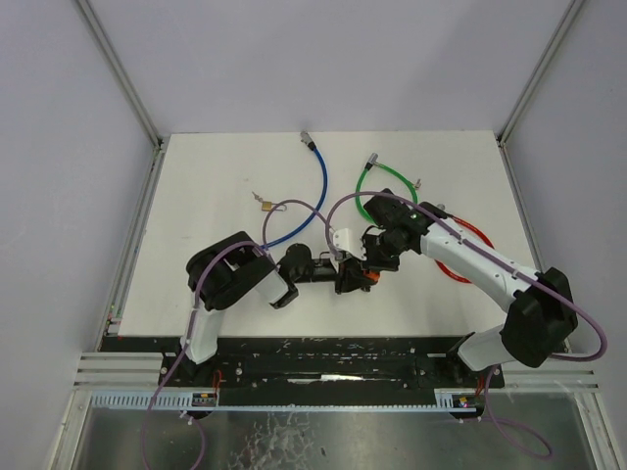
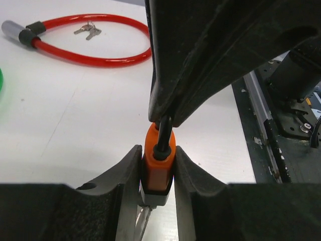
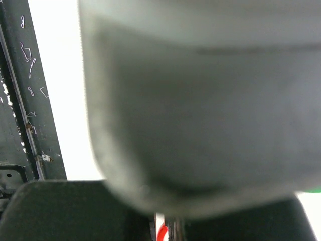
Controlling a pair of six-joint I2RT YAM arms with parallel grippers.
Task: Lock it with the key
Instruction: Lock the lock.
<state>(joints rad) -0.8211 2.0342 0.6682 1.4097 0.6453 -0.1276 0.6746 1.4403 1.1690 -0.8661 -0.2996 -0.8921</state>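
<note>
An orange lock (image 2: 158, 168) with a grey end sits clamped between the fingers of my left gripper (image 2: 158, 150). A black shackle (image 2: 164, 133) rises from its top into the closed fingertips of my right gripper (image 2: 168, 114), which hangs right above. A thin silver piece, likely the key (image 2: 142, 221), sticks out of the grey end towards the camera. From above, the left gripper (image 1: 349, 275) and right gripper (image 1: 376, 257) meet at the lock (image 1: 364, 278) in the middle of the table. The right wrist view is mostly blocked by a blurred grey body, with its jaws closed.
A red cable lock (image 2: 90, 57) with a pair of keys (image 2: 88, 30) lies far right on the table (image 1: 216, 186). A green cable (image 1: 367, 186), a blue cable (image 1: 315, 196) and a small brass padlock (image 1: 265, 204) lie further back. A black rail (image 2: 261, 120) borders the near edge.
</note>
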